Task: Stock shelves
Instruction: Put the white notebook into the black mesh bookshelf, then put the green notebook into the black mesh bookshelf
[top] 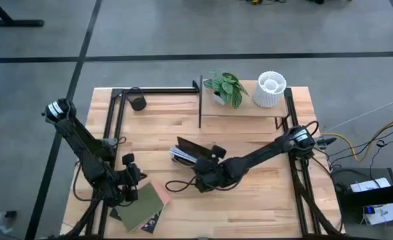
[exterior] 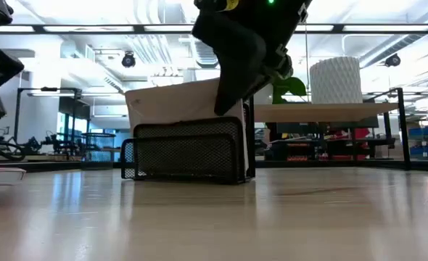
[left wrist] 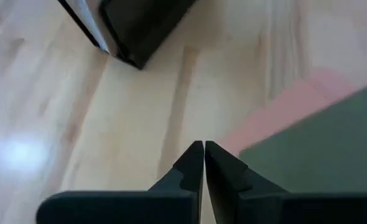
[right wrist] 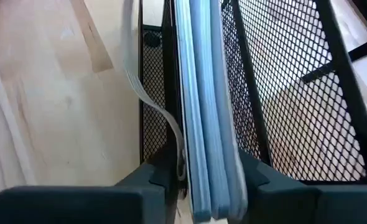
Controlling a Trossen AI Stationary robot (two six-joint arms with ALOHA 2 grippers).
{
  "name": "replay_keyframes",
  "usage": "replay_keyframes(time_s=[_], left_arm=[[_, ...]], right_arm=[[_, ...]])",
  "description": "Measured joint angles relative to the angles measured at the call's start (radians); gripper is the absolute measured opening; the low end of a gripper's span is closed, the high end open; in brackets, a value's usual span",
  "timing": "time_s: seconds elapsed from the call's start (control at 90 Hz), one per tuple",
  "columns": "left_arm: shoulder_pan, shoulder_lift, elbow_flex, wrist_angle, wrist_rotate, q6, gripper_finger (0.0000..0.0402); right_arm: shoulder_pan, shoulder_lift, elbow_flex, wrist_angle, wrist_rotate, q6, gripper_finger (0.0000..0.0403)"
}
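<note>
Two end effectors are over the front half of the tabletop (top: 263,200). The right end effector (right wrist: 199,186) has its fingers on either side of several thin pale blue books, and the books stand on edge inside a black mesh rack (right wrist: 277,81). In the high view that rack (top: 186,152) sits near the middle of the tabletop, with the right arm reaching to it from the right edge. In the low view the rack (exterior: 188,156) stands on the wood with pale covers rising above its mesh.

The left end effector (left wrist: 204,163) has its fingertips pressed together with nothing between them, and hangs over bare wood just beside a dark green book (left wrist: 320,149) lying flat. From above, that green book (top: 142,203) lies at the front left corner.

The shelves (top: 243,110) stand at the back right of the tabletop, well apart from both end effectors, carrying a small green plant (top: 226,87) and a white ribbed pot (top: 270,90) on the pale board.
</note>
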Motion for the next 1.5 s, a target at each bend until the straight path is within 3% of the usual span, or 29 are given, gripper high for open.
replay_keyframes(time_s=[0.344,0.711,0.822,0.978,1.178,1.5], left_arm=[[-0.001,-0.015,0.027,-0.008,0.18,-0.013,0.0006],[-0.001,-0.01,-0.001,0.044,0.18,-0.056,0.0004],[-0.001,0.008,-0.019,0.093,0.148,-0.048,0.0004],[0.0,0.043,-0.059,0.197,0.133,-0.003,0.0004],[0.0,0.104,-0.095,0.32,0.128,0.035,0.0003],[0.014,0.238,-0.106,0.557,-0.003,0.217,0.0003]], right_arm=[[0.013,-0.086,0.0,-0.002,0.01,-0.011,0.0144],[0.043,-0.152,0.0,0.038,0.011,-0.021,0.0148],[0.059,-0.152,0.0,0.137,0.014,-0.088,0.0136],[0.09,-0.112,0.0,0.423,0.005,-0.273,0.0118],[0.125,-0.019,0.0,0.761,-0.092,-0.475,0.0097],[0.132,0.083,0.0,0.876,-0.239,-0.449,0.007]])
